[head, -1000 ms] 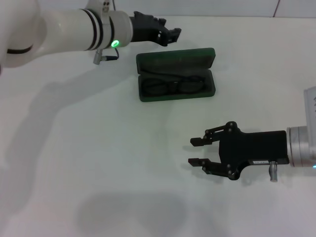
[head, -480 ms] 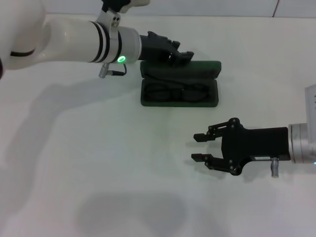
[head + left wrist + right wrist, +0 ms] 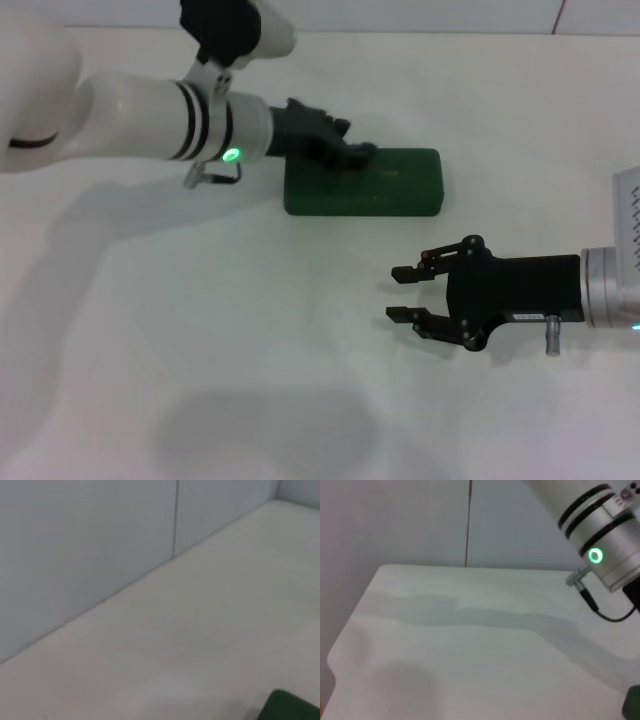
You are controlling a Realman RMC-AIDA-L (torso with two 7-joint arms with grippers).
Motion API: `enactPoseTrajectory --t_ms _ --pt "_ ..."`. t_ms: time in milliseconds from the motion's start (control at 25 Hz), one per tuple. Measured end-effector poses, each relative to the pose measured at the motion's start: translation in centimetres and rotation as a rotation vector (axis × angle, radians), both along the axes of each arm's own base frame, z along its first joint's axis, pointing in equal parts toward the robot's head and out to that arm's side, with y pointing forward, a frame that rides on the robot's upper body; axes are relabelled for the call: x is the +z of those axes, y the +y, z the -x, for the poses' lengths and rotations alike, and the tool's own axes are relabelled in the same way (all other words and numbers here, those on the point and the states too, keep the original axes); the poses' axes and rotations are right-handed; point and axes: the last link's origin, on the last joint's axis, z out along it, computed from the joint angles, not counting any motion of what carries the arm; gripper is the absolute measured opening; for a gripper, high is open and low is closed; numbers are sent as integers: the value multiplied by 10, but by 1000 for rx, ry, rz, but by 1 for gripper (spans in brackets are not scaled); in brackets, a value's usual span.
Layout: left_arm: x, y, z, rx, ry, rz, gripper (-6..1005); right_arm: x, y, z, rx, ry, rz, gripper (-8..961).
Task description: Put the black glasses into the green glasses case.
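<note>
1. Since a second ago the dark green rectangular hard glasses case [image 3: 362, 183] has gone from lid-open to lid-down; my left gripper [image 3: 350, 155] moved onto it.
2. My left gripper rests on the lid's far edge; can't tell its finger spread.
3. Black glasses hidden, inside the shut case when last visible.
4. My right gripper [image 3: 408, 293] hovers over the white table [image 3: 200, 330], fingers apart, holding nothing, well apart from the case.

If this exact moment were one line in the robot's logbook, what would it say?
green glasses case: lid down, on table | black glasses: not visible | left pincer: on lid | right pincer: open, idle, apart from the case
</note>
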Motion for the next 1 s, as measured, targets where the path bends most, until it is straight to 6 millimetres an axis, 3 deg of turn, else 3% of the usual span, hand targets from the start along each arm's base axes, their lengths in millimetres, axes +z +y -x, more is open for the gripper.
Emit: enactPoseTrajectory --t_ms 280,440,720,840,1000 --pt "4 -5 0 -18 -38 5 559 -2 0 1 1 -2 1 391" --pt "15 -18 -10 -91 -178 29 569 0 -2 5 13 18 4 391" --pt "74 -77 -19 -339 -581 30 587 22 -13 8 55 131 67 393" --pt "96 -105 -5 -378 -687 38 595 42 -18 0 51 226 40 394" --pt "101 -133 24 -419 -643 107 644 60 -27 -6 77 313 5 560"
